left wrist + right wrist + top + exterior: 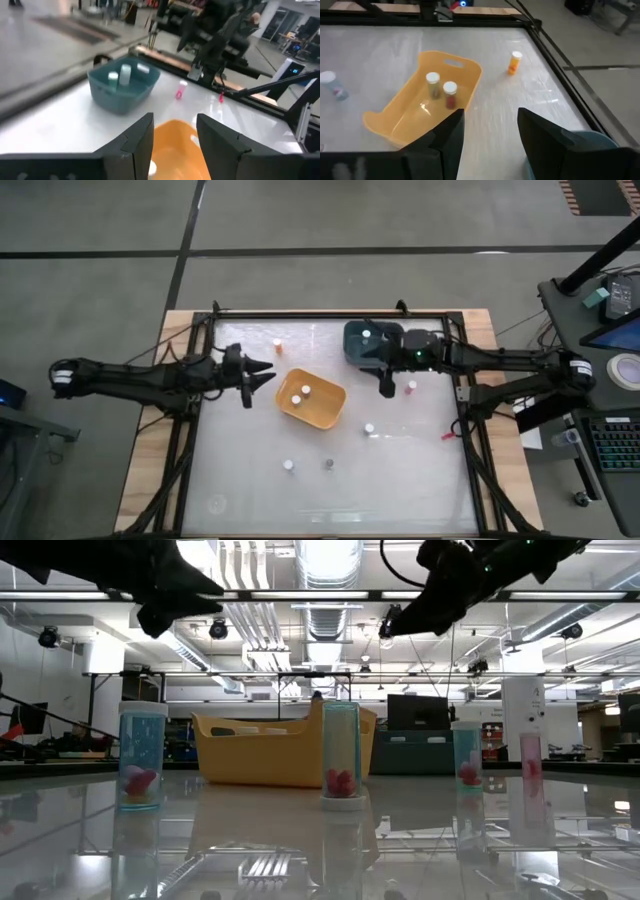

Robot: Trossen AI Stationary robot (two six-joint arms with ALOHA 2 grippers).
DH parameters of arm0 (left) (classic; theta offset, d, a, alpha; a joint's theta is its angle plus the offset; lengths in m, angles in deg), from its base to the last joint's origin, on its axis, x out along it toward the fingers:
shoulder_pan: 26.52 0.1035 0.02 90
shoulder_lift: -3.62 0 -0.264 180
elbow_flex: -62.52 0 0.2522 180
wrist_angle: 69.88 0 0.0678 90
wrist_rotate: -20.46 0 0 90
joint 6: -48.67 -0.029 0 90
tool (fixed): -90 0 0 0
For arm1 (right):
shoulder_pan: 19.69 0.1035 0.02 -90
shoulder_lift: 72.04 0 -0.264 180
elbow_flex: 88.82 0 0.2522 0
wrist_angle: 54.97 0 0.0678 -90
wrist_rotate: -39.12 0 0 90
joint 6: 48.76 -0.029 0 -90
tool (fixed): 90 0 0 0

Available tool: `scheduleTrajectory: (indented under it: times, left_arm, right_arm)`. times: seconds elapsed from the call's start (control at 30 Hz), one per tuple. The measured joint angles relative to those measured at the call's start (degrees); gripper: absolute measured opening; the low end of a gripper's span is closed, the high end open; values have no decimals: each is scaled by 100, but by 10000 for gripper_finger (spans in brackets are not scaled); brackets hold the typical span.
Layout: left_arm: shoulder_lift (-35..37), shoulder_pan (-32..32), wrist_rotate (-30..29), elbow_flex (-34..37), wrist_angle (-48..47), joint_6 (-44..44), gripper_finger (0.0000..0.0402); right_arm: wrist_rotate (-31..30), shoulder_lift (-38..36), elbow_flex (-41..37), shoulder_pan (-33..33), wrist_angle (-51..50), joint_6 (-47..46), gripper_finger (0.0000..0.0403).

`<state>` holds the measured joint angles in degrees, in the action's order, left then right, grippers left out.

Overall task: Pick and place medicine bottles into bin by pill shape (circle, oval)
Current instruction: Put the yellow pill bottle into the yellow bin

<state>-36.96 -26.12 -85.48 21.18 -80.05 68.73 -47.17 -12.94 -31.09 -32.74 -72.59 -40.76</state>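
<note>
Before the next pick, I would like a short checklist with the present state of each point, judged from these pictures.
1. Left gripper empty: ok, open, nothing between the fingers, hovering beside the orange-yellow tub.
2. Right gripper empty: ok, fingers apart with nothing between them, near the teal tub.
3. Both tubs upright and reachable: ok.
4. Loose bottles standing: ok for the pink bottle and the white-capped bottle; the orange bottle stands too.
5. Pill shape of the next bottle: cannot tell.
6. Bottles already sorted correctly: cannot tell.
</note>
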Motion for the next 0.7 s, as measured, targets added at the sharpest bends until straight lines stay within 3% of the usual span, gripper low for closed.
scheduleTrajectory:
  times: [0.37, 0.57, 0.7]
  left_arm:
    - [-739, 0, 23, -13, -39, 1140, 135]
    - [-668, 2, 108, -406, -1225, 2246, 134]
    - [-512, -1, 683, -490, -2002, 2903, 134]
  right_arm:
    - [-3, -95, -11, 82, -28, 101, 167]
    - [-3, -93, -13, 82, -35, 110, 159]
    - [-2, -93, -13, 82, -31, 180, 157]
